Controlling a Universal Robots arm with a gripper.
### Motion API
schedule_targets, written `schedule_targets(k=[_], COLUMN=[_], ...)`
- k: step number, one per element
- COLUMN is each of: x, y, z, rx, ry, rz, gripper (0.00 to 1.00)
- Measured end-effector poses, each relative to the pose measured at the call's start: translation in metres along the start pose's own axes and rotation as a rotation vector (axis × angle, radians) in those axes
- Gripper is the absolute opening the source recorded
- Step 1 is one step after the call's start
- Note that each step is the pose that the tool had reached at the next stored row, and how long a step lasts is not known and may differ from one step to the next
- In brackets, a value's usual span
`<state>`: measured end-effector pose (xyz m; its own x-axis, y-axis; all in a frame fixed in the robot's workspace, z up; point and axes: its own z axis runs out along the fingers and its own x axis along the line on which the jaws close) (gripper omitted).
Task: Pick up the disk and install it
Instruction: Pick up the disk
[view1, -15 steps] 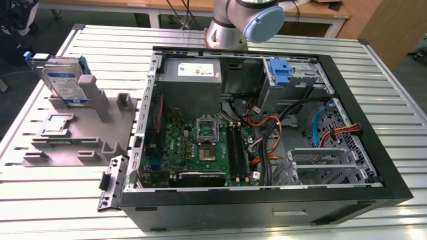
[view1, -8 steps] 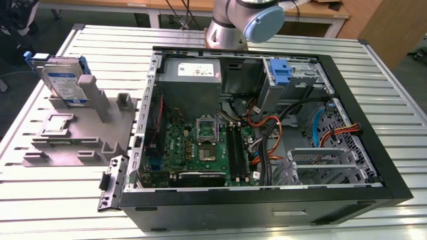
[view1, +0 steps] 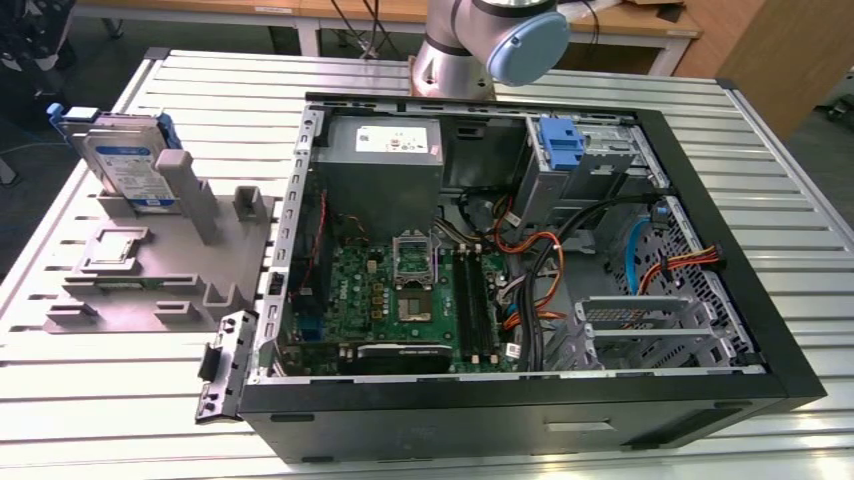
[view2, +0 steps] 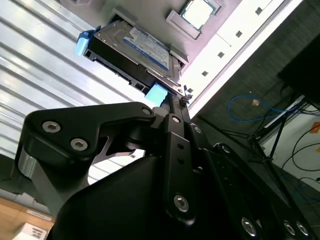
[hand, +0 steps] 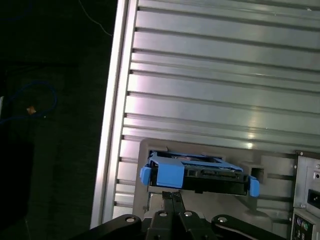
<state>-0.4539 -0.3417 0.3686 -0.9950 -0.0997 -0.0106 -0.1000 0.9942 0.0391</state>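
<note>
One disk (view1: 128, 165) stands on edge in a grey stand (view1: 147, 280) at the exterior view's left, on a ribbed metal surface (view1: 400, 80). It is silver with a white and blue label and a blue frame around its edges, and it leans against an upright post of the stand. To the exterior view's right of the stand, just beside it, lies an open computer case (view1: 534, 410) with a green circuit board (view1: 400, 290), bundled cables and a bare blue bracket (view1: 561, 140) fitted in a bay at the far side. The arm (view1: 481, 40) rises behind the case. In the second wrist view the disk (view2: 140, 50) shows its labelled face, with the black pincer (view2: 175, 97) in the foreground below it. The two thin fingers (view2: 172, 150) lie pressed together with no gap between them, and they hold nothing. In the first wrist view the disk (hand: 200, 172) is seen edge-on in its slot, blue tabs at both ends, and the pincer (hand: 172, 194) points at the blue frame near one end. The tips line up with that frame in both wrist views, but whether they touch it or hang apart from it cannot be told. The ribbed surface (hand: 225, 75) stretches beyond the disk, and a dark floor lies past its edge.
</note>
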Motion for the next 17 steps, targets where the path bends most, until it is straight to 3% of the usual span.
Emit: schedule_targets(k=[10, 17], x=[0.0, 0.0], y=[0.0, 0.0], z=[0.0, 0.0], rx=[-0.0008, -0.0017], ry=[0.0031, 0.0065], rz=[-0.079, -0.165], gripper=[0.1, 0.1])
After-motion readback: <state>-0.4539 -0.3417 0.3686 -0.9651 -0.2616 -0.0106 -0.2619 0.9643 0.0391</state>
